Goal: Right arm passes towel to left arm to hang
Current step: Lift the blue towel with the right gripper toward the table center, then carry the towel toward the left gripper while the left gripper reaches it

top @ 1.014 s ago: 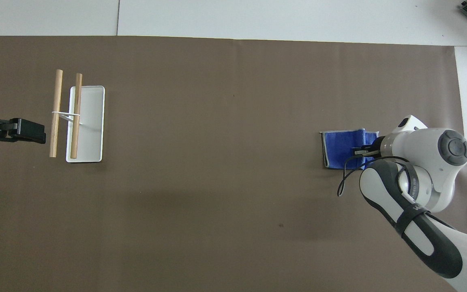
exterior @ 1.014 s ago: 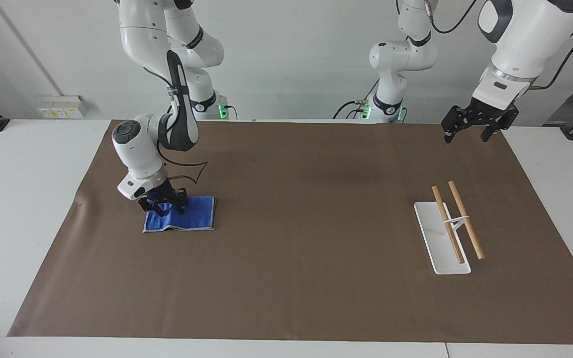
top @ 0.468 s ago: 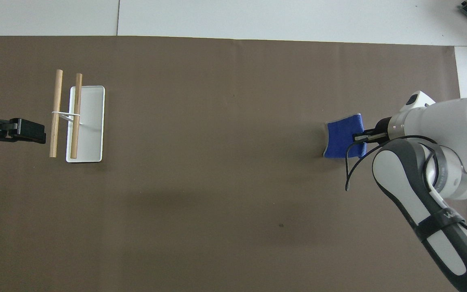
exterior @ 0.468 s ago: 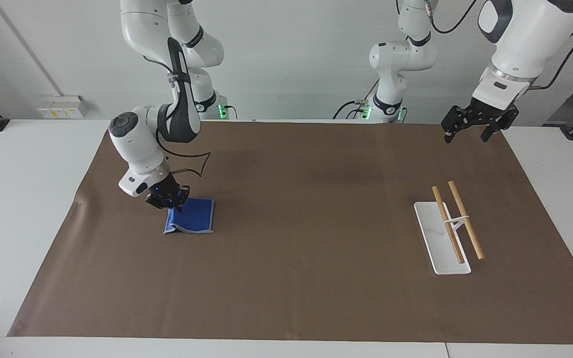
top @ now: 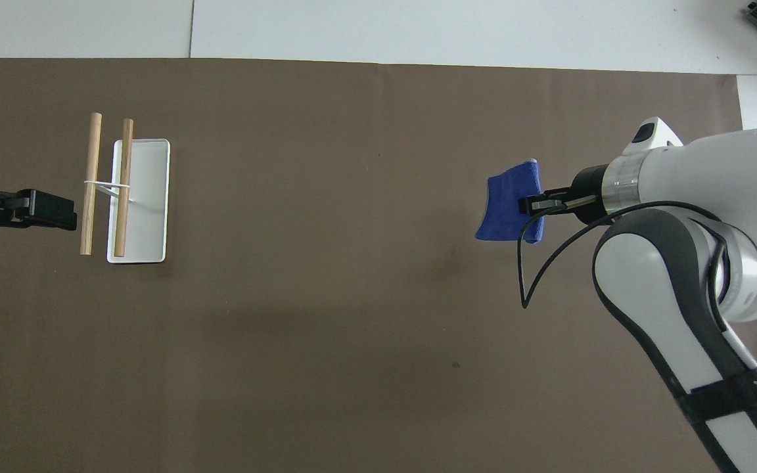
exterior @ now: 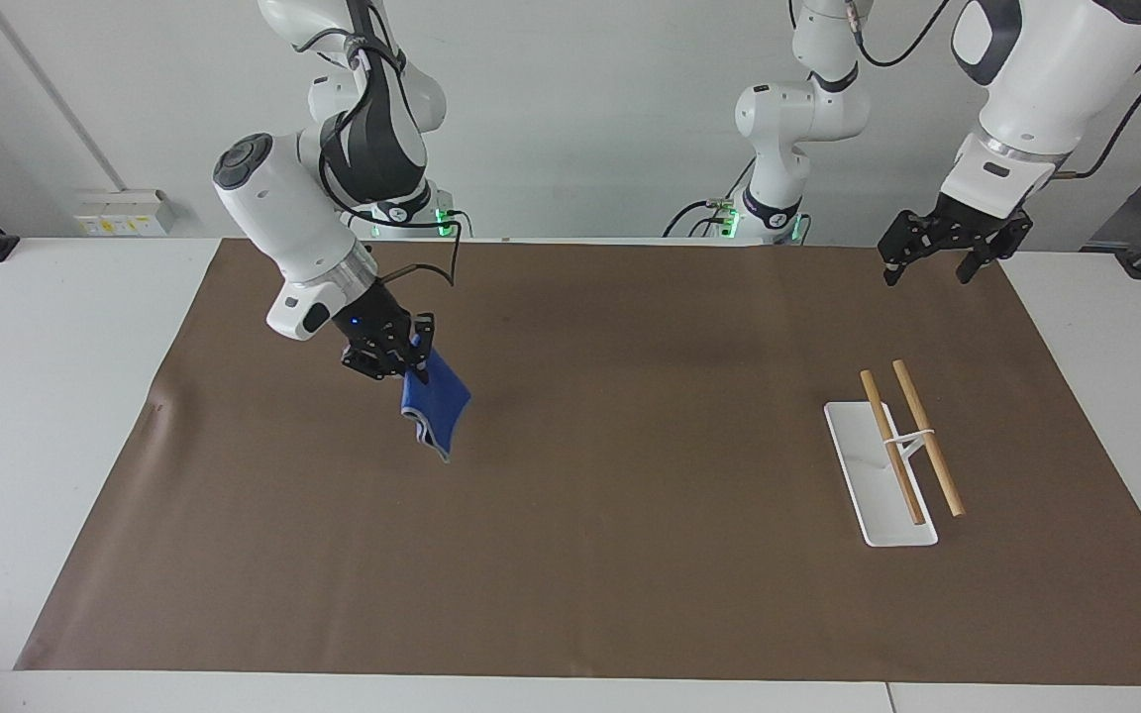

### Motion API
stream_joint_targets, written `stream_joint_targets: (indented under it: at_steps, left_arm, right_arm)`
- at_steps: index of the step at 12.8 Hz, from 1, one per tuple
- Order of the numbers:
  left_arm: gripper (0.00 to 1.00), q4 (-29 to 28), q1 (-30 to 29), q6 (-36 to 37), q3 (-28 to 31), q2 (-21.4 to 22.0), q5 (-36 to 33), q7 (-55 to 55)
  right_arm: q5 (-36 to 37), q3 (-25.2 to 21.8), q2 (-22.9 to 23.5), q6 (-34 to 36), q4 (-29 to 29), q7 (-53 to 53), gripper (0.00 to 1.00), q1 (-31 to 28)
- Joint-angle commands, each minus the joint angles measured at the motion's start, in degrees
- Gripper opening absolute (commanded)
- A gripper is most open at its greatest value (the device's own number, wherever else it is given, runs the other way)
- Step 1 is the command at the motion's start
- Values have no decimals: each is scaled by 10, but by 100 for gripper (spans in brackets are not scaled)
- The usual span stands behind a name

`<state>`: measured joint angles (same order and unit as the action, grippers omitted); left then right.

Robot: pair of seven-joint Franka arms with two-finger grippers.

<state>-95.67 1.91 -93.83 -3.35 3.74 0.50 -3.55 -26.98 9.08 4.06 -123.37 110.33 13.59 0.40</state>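
My right gripper (exterior: 400, 362) is shut on one edge of the small blue towel (exterior: 437, 408), which hangs free in the air above the brown mat (exterior: 630, 555), toward the right arm's end of the table. In the overhead view the right gripper (top: 535, 205) pinches the towel (top: 506, 203) from the side. My left gripper (exterior: 932, 265) waits in the air, open and empty, over the mat at the left arm's end; it shows at the overhead view's edge (top: 56, 213).
A rack with a white base (exterior: 873, 495) and two wooden rods (exterior: 927, 451) stands on the mat at the left arm's end; it also shows in the overhead view (top: 148, 210). White table borders the mat.
The right gripper has lifted the towel off the mat and carried it up and toward the table's middle. The towel now hangs instead of lying flat. The left arm has not moved.
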Motion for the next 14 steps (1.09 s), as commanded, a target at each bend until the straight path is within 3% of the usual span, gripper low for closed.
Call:
stream_joint_targets:
  at_steps: [1, 5, 8, 10, 14]
  left_arm:
    - [100, -15, 5, -60, 5, 5, 33, -2]
    - [100, -50, 12, -158, 5, 10, 106, -68]
    - [100, -85, 37, -202, 5, 20, 158, -243]
    - [100, -104, 56, -236, 5, 25, 186, -334]
    - [100, -164, 71, -288, 4, 54, 247, -469]
  right_arm:
    - [-107, 31, 6, 4, -12, -2, 0, -8]
    - [-287, 77, 0, -19, -10, -42, 0, 3]
    - [-443, 78, 4, -153, -6, -71, 0, 88]
    - [-528, 78, 6, -206, -9, -73, 0, 136]
    - [-712, 82, 2, -212, -13, -74, 0, 167]
